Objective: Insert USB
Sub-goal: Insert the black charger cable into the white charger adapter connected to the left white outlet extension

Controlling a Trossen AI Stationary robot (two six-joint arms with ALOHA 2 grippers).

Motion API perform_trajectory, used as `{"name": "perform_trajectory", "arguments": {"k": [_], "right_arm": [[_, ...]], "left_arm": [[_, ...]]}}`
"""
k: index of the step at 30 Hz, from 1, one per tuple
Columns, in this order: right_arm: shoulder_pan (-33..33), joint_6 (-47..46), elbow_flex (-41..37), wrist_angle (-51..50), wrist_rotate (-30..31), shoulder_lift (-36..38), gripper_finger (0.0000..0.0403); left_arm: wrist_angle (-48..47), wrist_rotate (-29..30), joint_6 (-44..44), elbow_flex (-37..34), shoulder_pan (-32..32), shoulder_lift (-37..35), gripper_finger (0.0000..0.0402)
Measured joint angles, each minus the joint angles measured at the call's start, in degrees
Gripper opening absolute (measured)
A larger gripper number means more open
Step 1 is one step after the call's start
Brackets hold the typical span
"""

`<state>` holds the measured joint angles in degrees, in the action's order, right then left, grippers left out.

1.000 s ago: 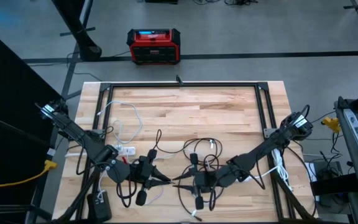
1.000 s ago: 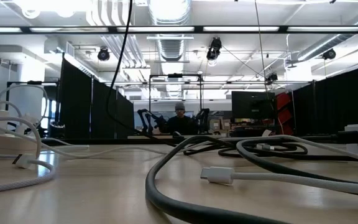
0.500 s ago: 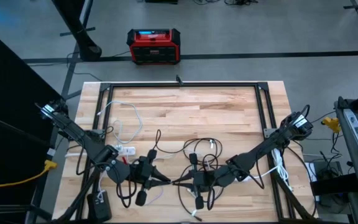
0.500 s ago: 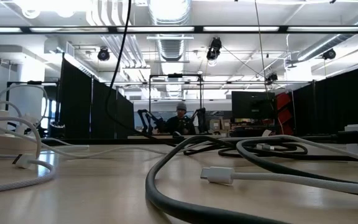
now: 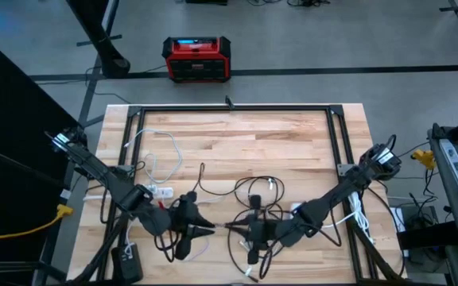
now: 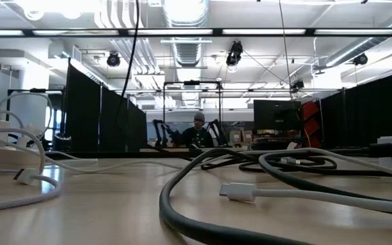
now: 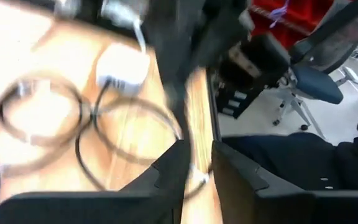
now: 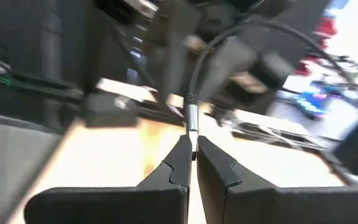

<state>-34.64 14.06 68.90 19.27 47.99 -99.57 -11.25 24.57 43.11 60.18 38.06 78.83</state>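
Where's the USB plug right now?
The USB plug is pinched between the right hand's fingertips, seen in the right wrist view. From above, that hand sits near the table's front edge, facing the left hand.

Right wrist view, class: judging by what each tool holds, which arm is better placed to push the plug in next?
Probably the right. Its tool is shut on the plug's metal tip, with the cable leading away. The left tool faces it in the high view, but what it grips is unclear.

Two slim dark jointed arms, left arm [image 5: 102, 176] and right arm [image 5: 340, 195], apparently matte black throughout.
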Motion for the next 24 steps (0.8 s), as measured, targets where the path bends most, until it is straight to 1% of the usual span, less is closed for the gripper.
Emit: {"name": "perform_trajectory", "arguments": {"k": [3,5,9,11,14,17,19,21,24], "right_arm": [[-1.5,7.3,0.0,0.1,8.2,0.0,0.0],[-2.4,13.1,0.0,0.3,12.0,0.0,0.0],[-4.1,25.3,-0.6,0.2,13.9,0.0,0.0],[-4.6,29.9,-0.9,0.2,15.2,0.0,0.0],[-4.8,36.7,-1.0,0.7,19.7,-0.9,0.0],[-4.7,42.8,-1.0,1.5,21.1,-2.4,0.0],[-4.7,46.9,-1.0,3.7,21.2,-3.8,0.0],[-4.7,52.2,-1.0,6.9,21.3,-5.1,0.0],[-4.9,61.1,-1.0,12.7,22.3,-7.2,0.0]], "left_arm": [[-1.4,1.1,5.6,-0.1,0.2,0.2,0.0076],[-0.4,4.8,8.4,-0.2,0.5,0.4,0.0077],[5.0,13.4,10.8,-0.2,0.9,1.1,0.0077],[8.6,15.0,11.3,-0.2,0.9,1.8,0.0077],[14.7,14.3,10.8,-0.2,0.6,3.1,0.0078],[21.4,10.5,8.9,-0.2,0.1,4.2,0.0086],[25.1,10.1,8.6,-0.2,0.1,5.1,0.0097],[25.8,9.9,9.3,-0.2,-0.2,5.7,0.0111],[22.1,9.9,14.0,-0.2,-0.4,5.9,0.0135]]}}
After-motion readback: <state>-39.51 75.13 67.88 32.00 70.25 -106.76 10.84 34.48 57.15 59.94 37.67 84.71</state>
